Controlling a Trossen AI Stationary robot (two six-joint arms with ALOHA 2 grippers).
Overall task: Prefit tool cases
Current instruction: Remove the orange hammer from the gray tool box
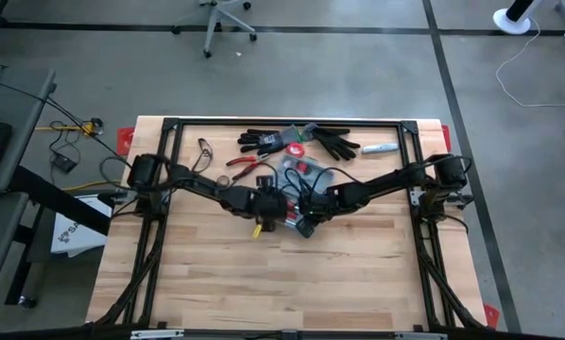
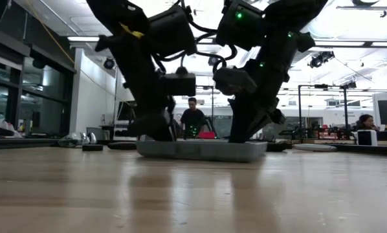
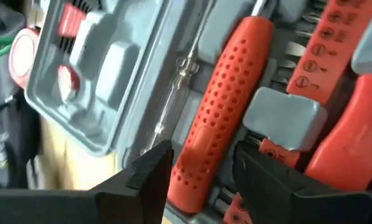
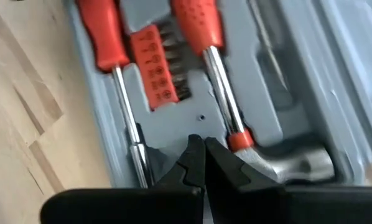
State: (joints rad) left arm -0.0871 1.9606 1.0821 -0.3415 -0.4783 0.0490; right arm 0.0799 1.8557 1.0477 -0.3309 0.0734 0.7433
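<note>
Just past table centre, toward twelve o'clock, the tool case (image 1: 297, 179) lies open and flat. Its stiff moulded plastic looks light and slick; the steel tools add weight. The left gripper (image 3: 198, 180) stands spread astride a red dimpled handle (image 3: 226, 106), rubbery, not yet held. The right gripper (image 4: 201, 165), pressed together, rests on the tray by the hammer head (image 4: 292, 163).

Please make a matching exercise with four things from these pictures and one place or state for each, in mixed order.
1. left gripper
2. right gripper
3. tool case
4. black gloves

a. flat on the table, open
b. fingers shut, over the case's interior
c. at the table's far edge
d. fingers apart around a red handle

Pairs: 1-d, 2-b, 3-a, 4-c
</note>
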